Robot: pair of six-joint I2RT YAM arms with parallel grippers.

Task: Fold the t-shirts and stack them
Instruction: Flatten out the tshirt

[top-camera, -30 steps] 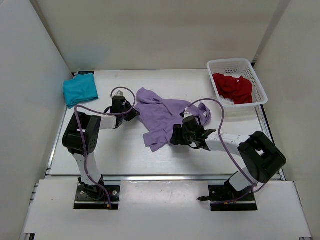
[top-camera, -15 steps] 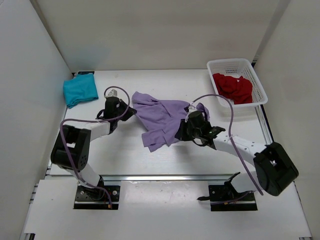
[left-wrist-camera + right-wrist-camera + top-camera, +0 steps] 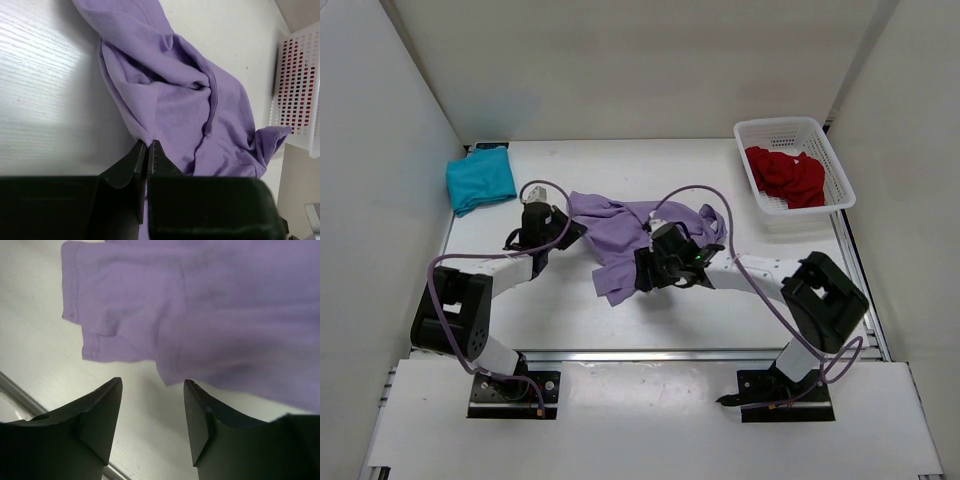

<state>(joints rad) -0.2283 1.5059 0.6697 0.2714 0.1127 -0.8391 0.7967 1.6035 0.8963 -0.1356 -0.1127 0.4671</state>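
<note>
The left gripper [image 3: 148,143] has its two black fingers drawn almost together, and a thin fold at the edge of the lavender t-shirt [image 3: 185,105] is pinched between the tips. From that pinch the cloth runs away across the white table [image 3: 45,100] in soft, rumpled folds. The white mesh basket [image 3: 295,85] stands beyond the shirt's far end, with red showing through its holes.

The right gripper [image 3: 152,385] has its fingers standing wide apart, with bare table between them. Nothing is held. The lower edge of the shirt [image 3: 225,315] lies just past the tips, and whether either tip touches it cannot be told. A short sleeve [image 3: 105,305] with a stitched hem lies to the left of that edge, flat on the table.

From above, the left gripper [image 3: 558,230] is at the left end of the lavender shirt [image 3: 615,225] and the right gripper [image 3: 655,268] is at its near right side. The shirt lies crumpled in the middle of the table [image 3: 560,310], between the two arms. The teal t-shirt [image 3: 480,180] lies folded at the far left corner, well apart from the grippers. The red t-shirt [image 3: 788,175] sits bunched inside the basket [image 3: 775,126] at the far right corner
</note>
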